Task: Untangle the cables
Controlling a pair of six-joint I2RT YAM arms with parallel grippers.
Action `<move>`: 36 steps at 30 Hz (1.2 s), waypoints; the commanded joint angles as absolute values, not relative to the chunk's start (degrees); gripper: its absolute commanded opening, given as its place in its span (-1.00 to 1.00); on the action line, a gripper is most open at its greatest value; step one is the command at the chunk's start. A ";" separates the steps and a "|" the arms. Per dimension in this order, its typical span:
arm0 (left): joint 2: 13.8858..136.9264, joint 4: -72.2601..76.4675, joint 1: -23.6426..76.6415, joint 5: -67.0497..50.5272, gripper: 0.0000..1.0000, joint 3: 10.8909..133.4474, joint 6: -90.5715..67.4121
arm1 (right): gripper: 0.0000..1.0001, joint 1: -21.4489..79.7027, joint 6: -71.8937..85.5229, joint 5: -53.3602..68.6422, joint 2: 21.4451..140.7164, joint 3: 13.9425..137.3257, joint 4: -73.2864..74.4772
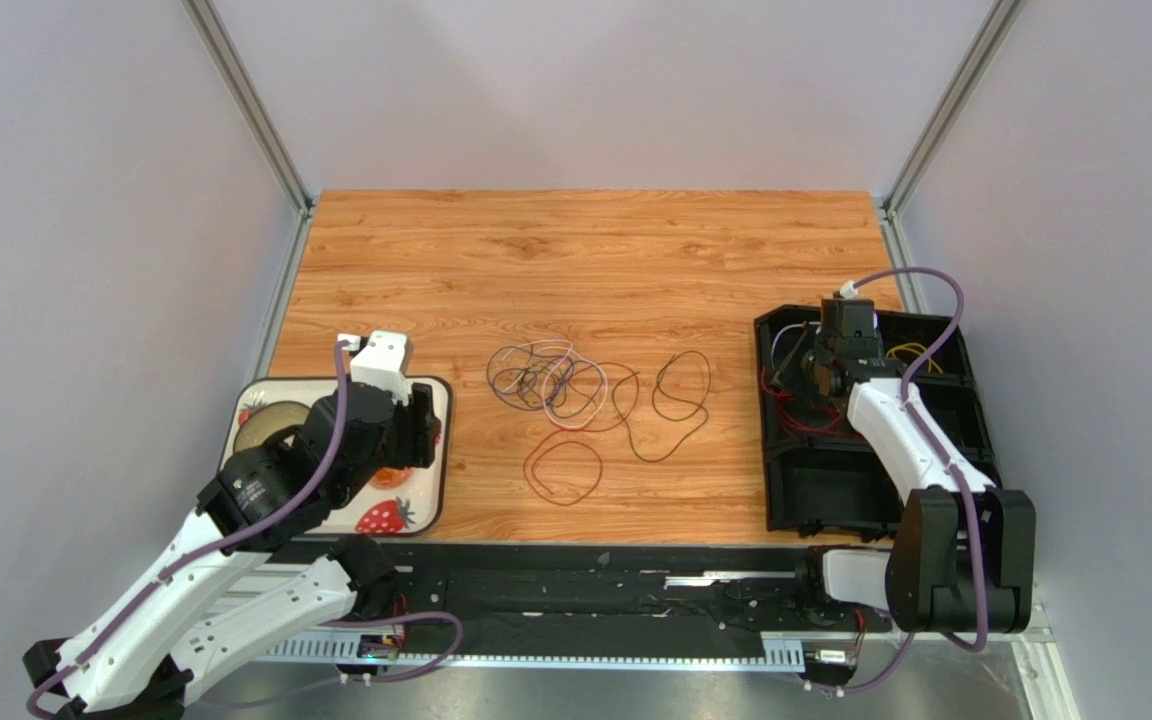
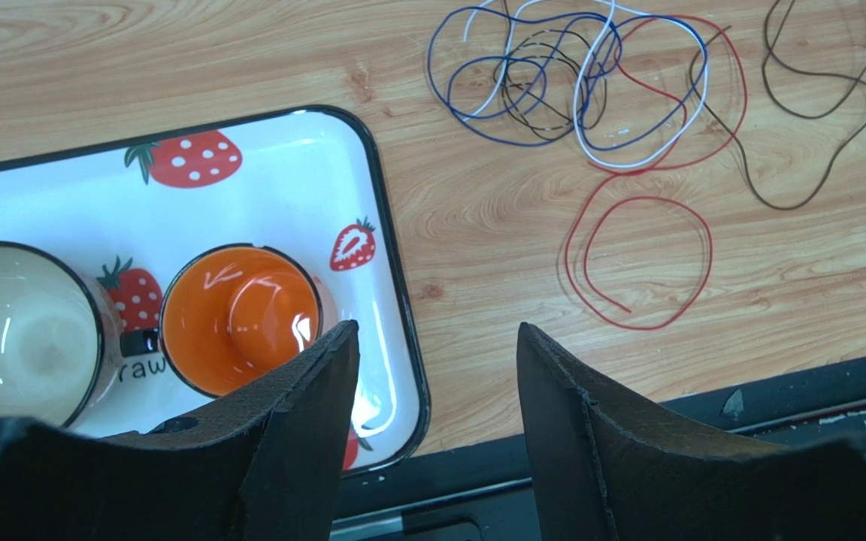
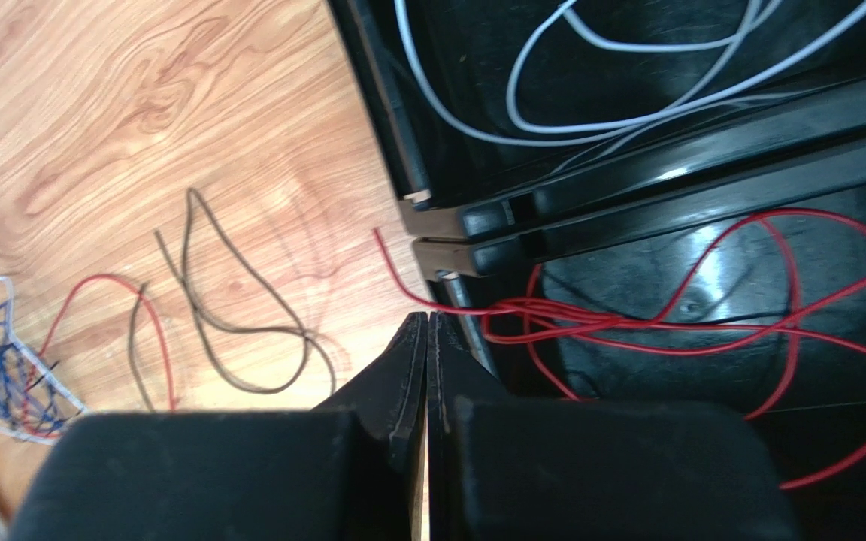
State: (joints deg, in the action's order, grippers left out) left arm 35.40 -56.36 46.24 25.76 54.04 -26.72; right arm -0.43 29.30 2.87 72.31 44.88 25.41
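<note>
The wood surface (image 1: 567,255) carries everything. At its right edge sits a black bin (image 1: 838,503) split into compartments. At its left edge lies a strawberry-print tray (image 2: 291,180) holding 2 cups side by side: an orange cup (image 2: 234,316) and a cream cup (image 2: 20,333).

The left gripper (image 2: 438,372) hangs above the tray's right side, jaws well apart with nothing between them. The right gripper (image 3: 426,327) is over the bin's left wall, jaws pressed together. A red cable (image 3: 675,327) lies looped in 1 compartment and runs over that wall right at the tips, its end out on the wood. I cannot tell whether it is pinched.

Most cables (image 1: 552,383) lie mid-surface, between tray and bin. A tangle (image 2: 562,79) of blue, white, red and dark wires sits farthest from the arms. A red loop (image 2: 641,259) lies just nearer, and a dark cable (image 2: 822,102) curls at the tangle's right side. A white cable (image 3: 630,113) coils in another bin compartment.
</note>
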 commanded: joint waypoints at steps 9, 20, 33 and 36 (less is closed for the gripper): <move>35.60 -55.90 46.23 26.19 0.25 55.37 -27.07 | -1.00 -3.34 26.28 -8.17 73.21 42.89 23.29; 35.33 -55.81 46.23 26.02 0.25 55.28 -26.98 | -1.00 -3.96 26.80 -13.19 74.44 43.59 25.22; 33.75 -55.37 46.23 25.49 0.26 55.02 -26.63 | -1.00 -3.87 26.28 -11.25 68.29 48.60 31.19; 33.75 -55.55 46.23 25.84 0.26 55.11 -26.81 | -0.93 -3.87 25.67 -12.39 66.63 51.14 34.45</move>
State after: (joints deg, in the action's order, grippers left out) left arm 34.09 -56.36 46.24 25.80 54.04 -26.72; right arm -3.73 26.92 -11.27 69.91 46.00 31.44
